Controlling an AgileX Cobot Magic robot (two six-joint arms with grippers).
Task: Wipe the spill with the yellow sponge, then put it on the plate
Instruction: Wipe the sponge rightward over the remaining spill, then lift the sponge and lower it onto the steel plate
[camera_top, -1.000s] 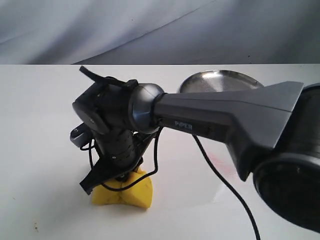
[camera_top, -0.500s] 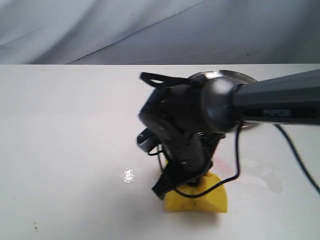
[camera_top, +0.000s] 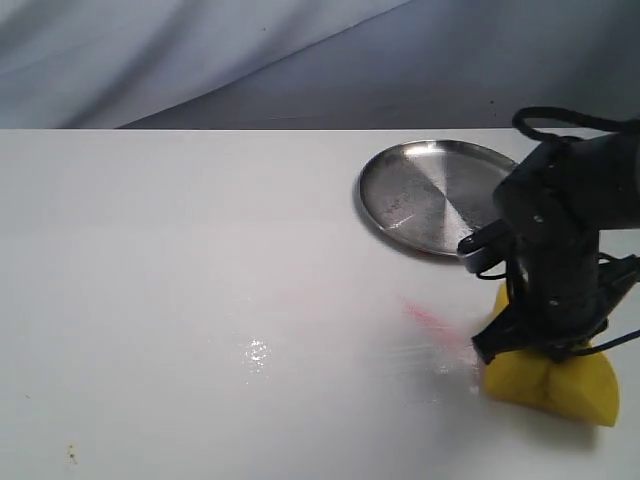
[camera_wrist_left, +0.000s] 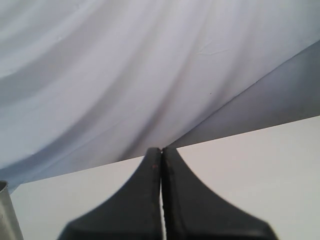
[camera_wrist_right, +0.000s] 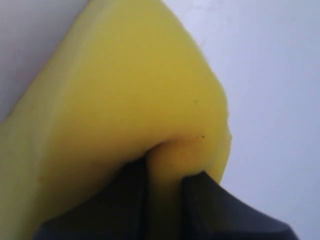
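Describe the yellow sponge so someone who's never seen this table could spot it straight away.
Start at the white table and find the round silver plate at its back right. Nearer the camera than the plate sits the yellow sponge, pinched into a fold by the right arm's black fingers. It is the only bright yellow, soft thing there.

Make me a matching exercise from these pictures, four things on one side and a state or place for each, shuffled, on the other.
1 yellow sponge
2 plate
3 left gripper
4 pink smear

A shut on nothing
B between plate and sponge
C round, silver
D squeezed by the right gripper

Pairs: 1-D, 2-C, 3-A, 4-B.
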